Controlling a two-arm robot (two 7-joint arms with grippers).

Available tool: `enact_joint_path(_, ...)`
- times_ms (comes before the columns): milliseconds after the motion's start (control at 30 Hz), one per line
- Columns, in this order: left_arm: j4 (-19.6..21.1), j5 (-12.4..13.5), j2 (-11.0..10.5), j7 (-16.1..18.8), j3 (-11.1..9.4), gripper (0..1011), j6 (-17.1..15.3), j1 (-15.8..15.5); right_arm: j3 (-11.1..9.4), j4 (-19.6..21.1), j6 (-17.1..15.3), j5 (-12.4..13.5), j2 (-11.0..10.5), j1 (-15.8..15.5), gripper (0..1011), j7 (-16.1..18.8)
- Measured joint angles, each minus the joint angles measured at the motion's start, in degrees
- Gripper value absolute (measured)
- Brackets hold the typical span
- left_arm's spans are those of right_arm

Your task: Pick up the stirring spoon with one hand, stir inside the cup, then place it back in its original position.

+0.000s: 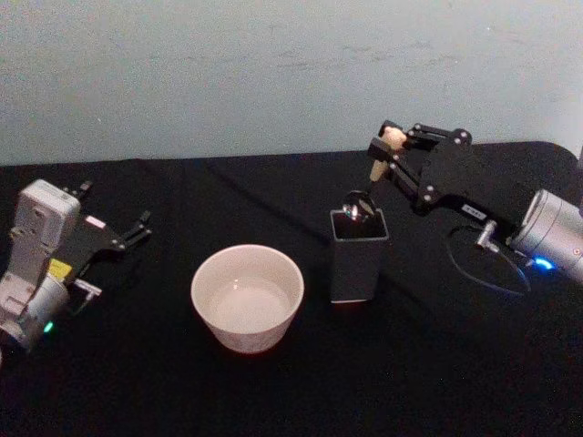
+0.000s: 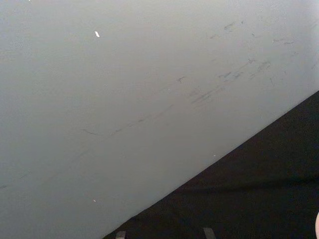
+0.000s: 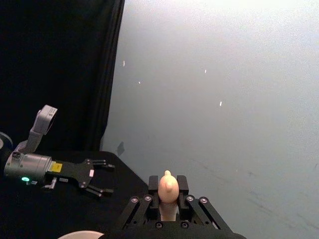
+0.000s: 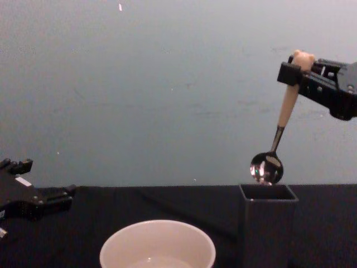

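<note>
The right hand (image 4: pixel 295 70) is reaching in above the black-draped table (image 1: pixel 437 364) with its fingers clamped on the beige handle of the slim stirring spoon (image 4: pixel 281 114), just below the tiny bear head. The spoon is hanging tilted, its shiny round metal bowl pointing down right at the open mouth of the tall dark grey square holder (image 1: pixel 358 269). Whether it is touching the rim cannot be told. The wide cream-white round cup (image 1: pixel 228 330) is standing beside the holder on its left, close to it but apart. The left hand (image 1: pixel 141 228) is lying low by the table's left edge, well apart from the cup, with its fingers spread apart and gripping nothing.
</note>
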State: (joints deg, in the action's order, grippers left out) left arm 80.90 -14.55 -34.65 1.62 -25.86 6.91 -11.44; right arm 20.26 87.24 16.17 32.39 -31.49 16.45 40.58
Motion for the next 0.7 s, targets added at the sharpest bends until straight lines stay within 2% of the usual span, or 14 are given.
enact_joint_path(567,0.00,0.00,0.00,0.00,0.00,1001,0.00,0.00,1.23,-3.16,-1.21,-1.16,1.26,0.69,212,-0.33)
enact_joint_path(700,0.00,0.00,0.00,0.00,0.00,1001,0.00,0.00,1.67,-3.86,-3.02,-0.66,1.59,0.74,212,-0.38)
